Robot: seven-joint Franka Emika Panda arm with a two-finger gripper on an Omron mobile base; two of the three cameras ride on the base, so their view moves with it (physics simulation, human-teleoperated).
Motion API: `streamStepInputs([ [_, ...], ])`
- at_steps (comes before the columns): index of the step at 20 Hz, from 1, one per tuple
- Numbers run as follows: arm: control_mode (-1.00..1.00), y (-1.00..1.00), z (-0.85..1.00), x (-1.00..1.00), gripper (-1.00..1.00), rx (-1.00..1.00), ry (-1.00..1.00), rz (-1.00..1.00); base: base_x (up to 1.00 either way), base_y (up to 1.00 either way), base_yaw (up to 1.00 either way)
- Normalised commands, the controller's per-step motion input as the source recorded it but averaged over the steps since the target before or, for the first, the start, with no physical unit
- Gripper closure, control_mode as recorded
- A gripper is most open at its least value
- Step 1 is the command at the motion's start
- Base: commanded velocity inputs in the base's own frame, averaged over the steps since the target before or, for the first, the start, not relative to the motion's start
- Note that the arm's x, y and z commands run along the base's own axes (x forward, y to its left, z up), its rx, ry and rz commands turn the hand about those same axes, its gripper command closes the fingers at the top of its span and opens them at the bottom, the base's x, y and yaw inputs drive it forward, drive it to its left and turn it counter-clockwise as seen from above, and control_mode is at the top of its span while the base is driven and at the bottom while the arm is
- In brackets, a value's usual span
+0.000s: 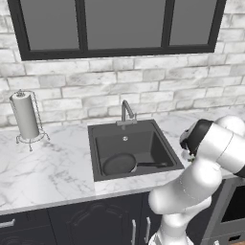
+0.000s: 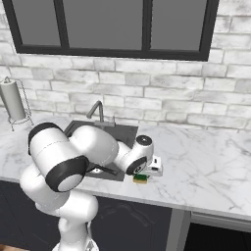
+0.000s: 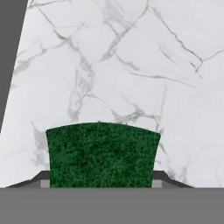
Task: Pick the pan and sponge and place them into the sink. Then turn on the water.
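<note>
Where the arm bends low over the counter's front edge, the gripper (image 2: 142,174) points down onto the sponge (image 2: 140,178), just right of the sink (image 2: 128,132) in the right base view. In the hand view the sponge (image 3: 103,154) fills the space between the two finger tips (image 3: 41,180), its green top facing the camera; each tip sits against one side of the block, so the jaws stand about one sponge-width apart. Whether they press it or merely flank it cannot be told. The sponge rests on the white marble counter (image 3: 131,65), and its yellow underside shows as a thin strip in the right base view.

In the left base view the pan (image 1: 119,163) lies inside the sink (image 1: 95,153), toward the front left of the basin, with its handle (image 1: 150,165) running to the right along the floor of the basin. The drain (image 1: 125,139) sits behind the pan, apart from it. The faucet (image 1: 126,111) rises at the sink's back rim. A paper towel roll (image 1: 25,116) stands upright on a wire holder, well to the left. No writing or labels can be read on anything.
</note>
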Motion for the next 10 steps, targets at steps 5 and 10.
streamStepInputs([
  [5, -1.00, -0.03, -0.13, -0.01, 1.00, 0.01, 0.00, 0.00, 0.00, 0.00, 0.00],
  [10, -1.00, 0.00, 0.26, -0.10, 1.00, 0.04, -0.04, -0.01, 0.00, 0.00, 0.00],
])
